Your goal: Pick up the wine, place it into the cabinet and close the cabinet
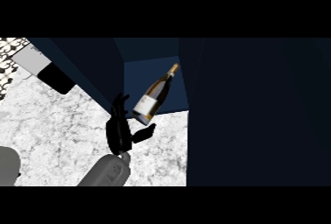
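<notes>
Item 1 — grey forearm (6,168), far lower left corner of the head view: only a rounded grey part shows at the edge; its hand is out of sight

Item 2 — tiled strip (12,57), upper left corner: black-and-white pattern along the edge, with a pale flat block (29,59) and a black flat piece (57,78) lying just beside it, both set at a slant

Item 3 — surface (58,127): mottled white and grey stone, filling the left half of the view from the tiled strip down to the lower edge

Item 4 — right hand (119,131), black, on a grey forearm (107,170) that comes up from the lower edge near the middle: fingers (118,105) straight and pointing up toward the cabinet edge, thumb (145,132) spread out to the right below the bottle's base; the hand is unclenched and curls round nothing. Whether the fingers touch the bottle cannot be told

Item 5 — wine (154,96): dark glass bottle with a pale label and a gold-capped neck, tilted with the neck up and to the right, base down and to the left; the base sits just beside the fingers, the upper part lies over the cabinet's blue inner panel

Item 6 — cabinet (155,48): dark blue, open; blue interior behind the bottle

Item 7 — cabinet door (258,109): very dark panel taking up the whole right side of the view
</notes>
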You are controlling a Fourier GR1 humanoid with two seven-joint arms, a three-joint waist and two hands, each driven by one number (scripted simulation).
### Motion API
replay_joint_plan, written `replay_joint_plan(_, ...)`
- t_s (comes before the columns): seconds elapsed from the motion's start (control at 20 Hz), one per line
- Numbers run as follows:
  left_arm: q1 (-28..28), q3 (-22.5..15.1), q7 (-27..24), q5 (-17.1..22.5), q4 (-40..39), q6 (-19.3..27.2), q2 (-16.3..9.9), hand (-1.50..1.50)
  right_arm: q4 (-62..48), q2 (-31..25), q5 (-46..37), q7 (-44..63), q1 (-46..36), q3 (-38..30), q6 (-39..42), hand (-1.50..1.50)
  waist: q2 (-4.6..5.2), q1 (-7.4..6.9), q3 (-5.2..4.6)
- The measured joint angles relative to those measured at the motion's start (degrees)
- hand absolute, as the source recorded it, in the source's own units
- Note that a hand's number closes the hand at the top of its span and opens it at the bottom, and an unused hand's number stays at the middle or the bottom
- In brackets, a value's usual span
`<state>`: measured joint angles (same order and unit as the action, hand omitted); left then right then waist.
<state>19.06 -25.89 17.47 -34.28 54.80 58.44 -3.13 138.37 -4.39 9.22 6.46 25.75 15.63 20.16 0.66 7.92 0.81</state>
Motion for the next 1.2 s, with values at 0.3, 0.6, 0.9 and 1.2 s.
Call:
replay_joint_plan(0.3, 9.65, 0.59, 7.40, -1.43, -8.34, -5.01, 2.68, -1.50, -0.11, 0.42, 0.24, 0.00, 0.28, -0.16, -0.27, -1.50, 0.56, 0.01, -0.51)
replay_joint_plan(0.6, 25.42, 4.99, 5.98, 0.86, -17.35, -9.55, 2.90, -1.50, 0.14, 0.43, 0.61, 0.44, 0.52, -0.16, -0.32, -1.50, 1.09, -0.28, -0.88)
replay_joint_plan(0.9, 30.02, 8.52, -3.66, 9.51, -19.87, -10.11, 3.07, -1.50, -0.06, 0.30, 0.90, 0.52, 0.19, -0.70, -0.09, -1.50, 1.34, -0.93, -1.02)
replay_joint_plan(1.2, 31.16, 10.10, -13.65, 18.45, -20.08, -8.61, 3.12, -1.50, 0.25, 0.37, 1.12, 1.14, 0.81, 0.10, -0.36, -1.50, 0.99, -1.51, -1.04)
